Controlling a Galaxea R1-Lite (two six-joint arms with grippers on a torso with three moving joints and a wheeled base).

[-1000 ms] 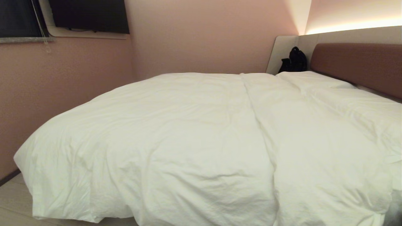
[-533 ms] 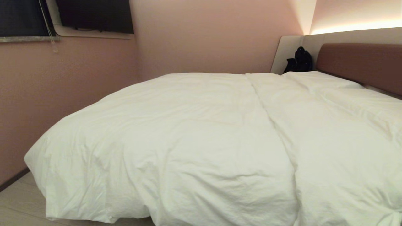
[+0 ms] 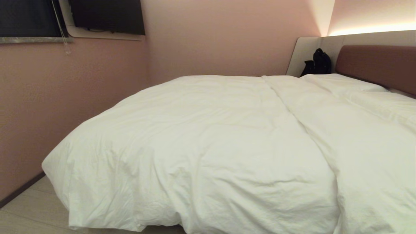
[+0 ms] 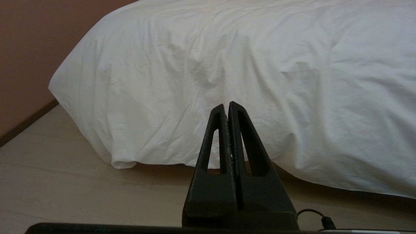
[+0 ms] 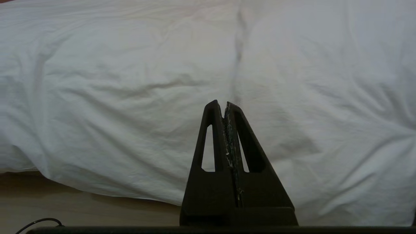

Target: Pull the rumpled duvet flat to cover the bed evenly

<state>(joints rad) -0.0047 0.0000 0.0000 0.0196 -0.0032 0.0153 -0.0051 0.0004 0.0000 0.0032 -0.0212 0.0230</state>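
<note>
A puffy white duvet (image 3: pixel 221 139) lies spread over the bed, creased, with a long fold running from the near side to the far side. Its near edge hangs down close to the floor (image 4: pixel 130 162). The mattress and base are hidden under it. Neither arm shows in the head view. My left gripper (image 4: pixel 227 105) is shut and empty, held off the floor a short way in front of the duvet's (image 4: pixel 227 65) hanging left corner. Further along the same side my right gripper (image 5: pixel 220 104) is also shut and empty, facing the duvet (image 5: pixel 130 81).
A pink wall (image 3: pixel 48 107) runs close along the bed's left side, leaving a narrow strip of pale floor (image 3: pixel 29 208). A dark screen (image 3: pixel 107 16) hangs high on the wall. A black bag (image 3: pixel 320 63) stands in the far corner by the grey panel (image 3: pixel 305 53).
The whole head view has shifted to the right: the camera has moved left along the bed. The duvet itself lies as before.
</note>
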